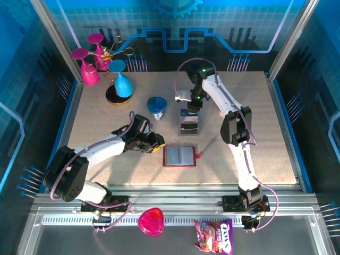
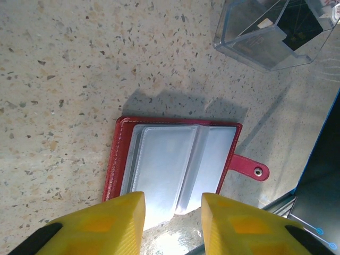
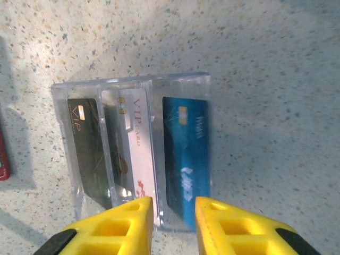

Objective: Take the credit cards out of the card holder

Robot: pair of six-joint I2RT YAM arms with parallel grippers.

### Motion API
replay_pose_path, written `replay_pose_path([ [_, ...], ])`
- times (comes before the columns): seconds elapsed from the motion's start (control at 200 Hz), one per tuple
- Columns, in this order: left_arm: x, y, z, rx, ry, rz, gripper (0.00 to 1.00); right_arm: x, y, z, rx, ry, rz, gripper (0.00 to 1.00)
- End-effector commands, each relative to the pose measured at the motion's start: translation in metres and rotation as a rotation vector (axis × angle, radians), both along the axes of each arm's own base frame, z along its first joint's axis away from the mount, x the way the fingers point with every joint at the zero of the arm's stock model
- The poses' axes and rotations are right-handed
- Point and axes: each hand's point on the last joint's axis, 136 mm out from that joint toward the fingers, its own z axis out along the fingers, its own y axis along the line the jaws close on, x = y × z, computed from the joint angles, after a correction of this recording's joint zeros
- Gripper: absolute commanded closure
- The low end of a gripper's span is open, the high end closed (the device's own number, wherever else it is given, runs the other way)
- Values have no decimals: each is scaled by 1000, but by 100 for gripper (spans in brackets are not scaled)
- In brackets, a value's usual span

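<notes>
The card holder (image 1: 179, 156) lies open on the table, dark red with pale grey pockets (image 2: 170, 170) and a snap tab (image 2: 249, 169); no card shows in its pockets. My left gripper (image 1: 158, 146) (image 2: 172, 223) stands open over its left edge, nothing between the fingers. Behind it is a clear plastic stand (image 1: 188, 126) (image 3: 133, 85) holding the credit cards upright: a black one (image 3: 85, 154), a white VIP one (image 3: 135, 138) and a blue one (image 3: 186, 154). My right gripper (image 1: 191, 110) (image 3: 174, 223) hangs over the blue card's end, jaws apart, gripping nothing.
A blue cup (image 1: 156, 105) sits left of the stand. Pink and blue goblets (image 1: 98, 64) on a rack stand at the back left. A pink heart dish (image 1: 151, 221) and a snack bag (image 1: 213, 236) lie on the front ledge.
</notes>
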Motion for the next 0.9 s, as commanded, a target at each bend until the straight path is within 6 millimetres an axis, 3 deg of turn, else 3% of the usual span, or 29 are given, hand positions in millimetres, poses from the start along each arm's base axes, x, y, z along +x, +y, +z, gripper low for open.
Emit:
replay_pose_path([
  [0.0,5,-2,4,-23,-12,-4,67,0,1,40,65,-85,-51,73],
  [0.41,10,-9,-5,-44,-21,-23,67,-25,11,39,183,-87,-311,74],
  [0.58,10,-10,-14,-48,-14,-26,69,-33,25,45,326,-83,-565,74],
  [0.68,10,-12,-17,-57,-12,-26,70,-48,36,47,450,-25,-702,74],
  [0.895,10,-14,-21,-71,-9,-33,71,-72,36,44,593,91,-1003,81],
])
